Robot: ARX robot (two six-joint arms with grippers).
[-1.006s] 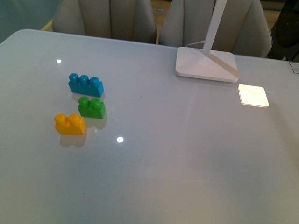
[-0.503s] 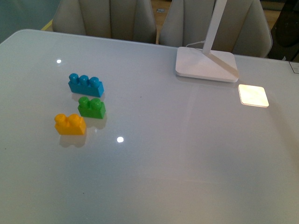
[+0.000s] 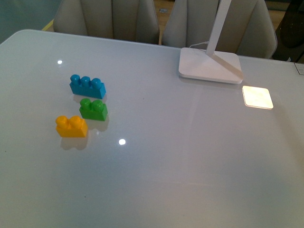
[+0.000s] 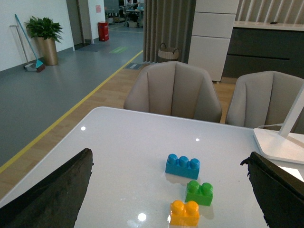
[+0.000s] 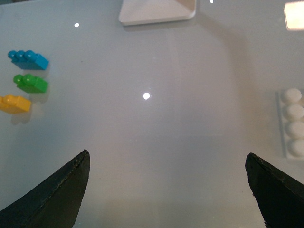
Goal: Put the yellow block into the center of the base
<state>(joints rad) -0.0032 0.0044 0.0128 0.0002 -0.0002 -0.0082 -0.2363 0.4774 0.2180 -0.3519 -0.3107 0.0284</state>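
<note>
Both the left gripper (image 4: 168, 153) and right gripper (image 5: 167, 153) hang spread and empty. The yellow block (image 3: 71, 127) sits near the green brick (image 3: 93, 109), which a grab could bump; the base (image 5: 292, 122) shows only partly, so centring may miss

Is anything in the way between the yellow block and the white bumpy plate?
Nothing visible. In the right wrist view only bare table lies between the yellow block and the base, which is cut off at the picture's edge. The green brick and blue brick sit to one side, off that path.
</note>
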